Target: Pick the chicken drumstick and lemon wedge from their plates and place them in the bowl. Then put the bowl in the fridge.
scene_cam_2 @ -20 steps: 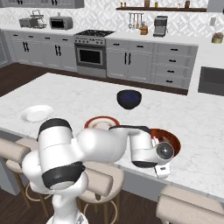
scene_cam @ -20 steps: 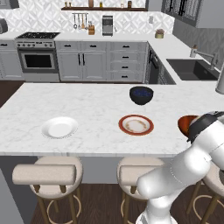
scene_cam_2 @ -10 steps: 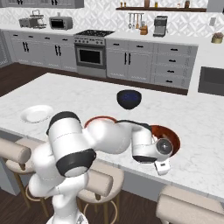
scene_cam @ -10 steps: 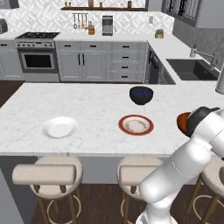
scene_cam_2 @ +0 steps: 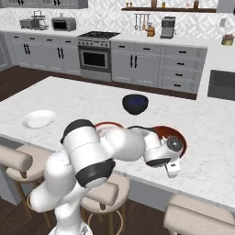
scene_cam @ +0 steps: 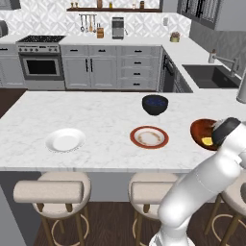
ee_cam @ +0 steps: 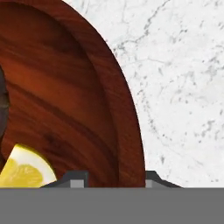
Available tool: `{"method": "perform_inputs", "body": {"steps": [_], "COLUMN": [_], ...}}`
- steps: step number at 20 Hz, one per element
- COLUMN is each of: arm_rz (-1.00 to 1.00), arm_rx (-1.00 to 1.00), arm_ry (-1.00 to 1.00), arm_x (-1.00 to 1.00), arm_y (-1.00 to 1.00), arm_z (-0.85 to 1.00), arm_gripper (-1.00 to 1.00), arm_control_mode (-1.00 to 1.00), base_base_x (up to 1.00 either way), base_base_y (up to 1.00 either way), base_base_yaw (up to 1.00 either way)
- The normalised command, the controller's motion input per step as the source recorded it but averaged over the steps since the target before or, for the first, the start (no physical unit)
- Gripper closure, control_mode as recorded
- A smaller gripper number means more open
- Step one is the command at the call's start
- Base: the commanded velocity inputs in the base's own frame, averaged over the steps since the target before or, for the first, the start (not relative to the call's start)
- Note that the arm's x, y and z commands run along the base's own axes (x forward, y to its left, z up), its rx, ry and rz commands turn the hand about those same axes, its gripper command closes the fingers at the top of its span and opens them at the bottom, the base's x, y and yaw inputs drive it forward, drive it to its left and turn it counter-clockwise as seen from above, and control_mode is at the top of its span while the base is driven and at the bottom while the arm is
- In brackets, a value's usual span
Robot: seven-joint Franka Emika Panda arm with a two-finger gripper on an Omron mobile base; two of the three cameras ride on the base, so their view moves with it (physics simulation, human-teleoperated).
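Marble island (scene_cam: pixel 101 129), arm bent low, hand (ee_cam: pixel 114 177) astride bowl (ee_cam: pixel 65 100) rim

Bowl (ee_cam: pixel 65 100) takes up the 9 o'clock side, glossy reddish-brown, rim curving toward 6. Lemon wedge (ee_cam: pixel 24 170) sits inside at about 7. Marble counter (ee_cam: pixel 183 78) runs from 12 to 4. Finger tips (ee_cam: pixel 76 180) straddle the rim at 6.

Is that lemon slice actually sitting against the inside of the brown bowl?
Touching. In the hand view the lemon wedge rests directly on the inner wall of the reddish-brown bowl, no gap between them.
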Motion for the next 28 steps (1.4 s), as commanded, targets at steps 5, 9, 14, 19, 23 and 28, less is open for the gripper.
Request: {"method": "perform_inputs", "body": {"steps": [5, 9, 14, 19, 23, 28], "arm_rz": [0.00, -0.08, 0.00, -0.12, -0.05, 0.00], "arm_rx": [0.00, -0.02, -0.02, -0.04, 0.01, 0.01], "arm_ry": [0.01, 0.02, -0.24, -0.22, 0.02, 0.03], "arm_x": [0.07, -0.04, -0.30, -0.35, -0.46, -0.69], "arm_y": [0.00, 0.38, 0.67, 0.59, 0.19, 0.25], "arm_z": [0.04, 0.06, 0.03, 0.68, 0.97, 0.91], "arm_gripper": [1.00, 1.00, 1.00, 1.00, 1.00, 1.00], "arm_control_mode": [-1.00, -1.00, -1.00, -1.00, -1.00, -1.00], "base_base_x": [0.00, 0.00, 0.00, 0.00, 0.00, 0.00], "base_base_y": [0.00, 0.00, 0.00, 0.00, 0.00, 0.00], "base_base_yaw": [0.00, 0.00, 0.00, 0.00, 0.00, 0.00]}}
